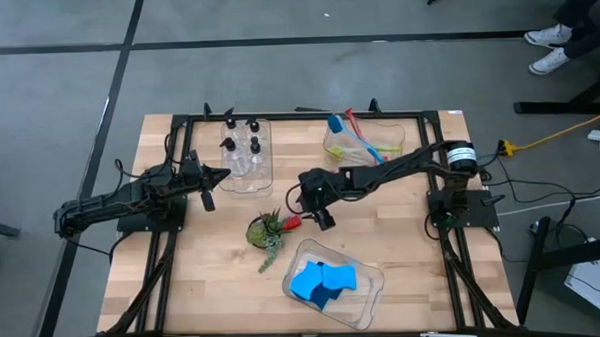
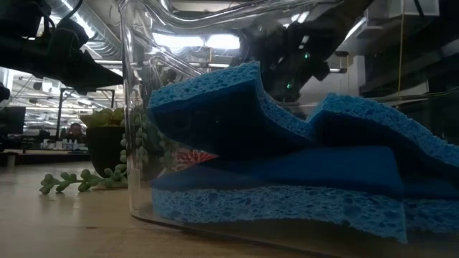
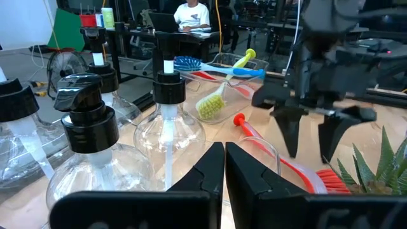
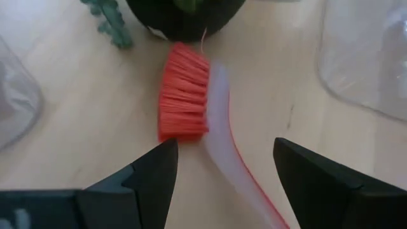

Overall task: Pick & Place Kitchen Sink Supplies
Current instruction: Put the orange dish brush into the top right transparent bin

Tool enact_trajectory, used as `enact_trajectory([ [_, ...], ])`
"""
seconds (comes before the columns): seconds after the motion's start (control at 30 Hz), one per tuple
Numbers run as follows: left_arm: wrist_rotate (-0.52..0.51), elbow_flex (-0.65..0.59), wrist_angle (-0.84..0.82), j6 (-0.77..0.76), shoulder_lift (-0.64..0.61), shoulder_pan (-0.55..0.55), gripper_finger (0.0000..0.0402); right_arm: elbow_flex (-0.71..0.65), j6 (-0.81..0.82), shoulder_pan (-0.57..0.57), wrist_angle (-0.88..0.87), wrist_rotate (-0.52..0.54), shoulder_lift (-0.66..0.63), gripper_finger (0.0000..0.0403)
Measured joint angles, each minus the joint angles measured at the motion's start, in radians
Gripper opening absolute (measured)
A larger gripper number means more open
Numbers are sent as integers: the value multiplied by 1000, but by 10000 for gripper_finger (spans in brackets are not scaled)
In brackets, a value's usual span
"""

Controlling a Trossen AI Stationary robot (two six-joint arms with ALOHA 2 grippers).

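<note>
Red-bristled long-handled plastic brush (image 4: 184, 102) loose on wooden table (image 1: 414, 275); right hand (image 4: 222, 168) spread above. Blue sponges (image 1: 322, 282) binned. Left hand (image 3: 224, 172) clenched, empty.

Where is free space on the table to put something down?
Bare wood lies at the front-left corner of the table, left of the sponge bin, and right of it. Crowded: the middle, where the right gripper hovers over the red brush beside the plant.

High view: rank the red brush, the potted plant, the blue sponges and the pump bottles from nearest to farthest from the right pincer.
1. Red brush, on the table just beside the right pincer.
2. Potted plant, just past the brush.
3. Blue sponges, in the bin at the near edge.
4. Pump bottles, in the far-left bin.
</note>
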Motion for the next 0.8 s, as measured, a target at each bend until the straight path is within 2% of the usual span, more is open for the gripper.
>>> enact_trajectory([
  [0.13, 0, 0, 0, 0, 0, 0, 12, 0, 0, 2, 15, 46, 49, 256],
  [0.3, 0, 0, 0, 0, 0, 0, 12, 0, -2, 3, 15, 193, 71, 256],
  [0.43, 0, 0, 0, 0, 0, 0, 10, 0, 2, 0, 4, 195, 73, 243],
  [0.57, 0, 0, 0, 0, 0, 0, 13, 2, 8, 0, -21, 173, 73, 193],
  [0.8, 0, 0, 0, 0, 0, 0, 9, 3, 73, 10, -59, 158, 72, 70],
])
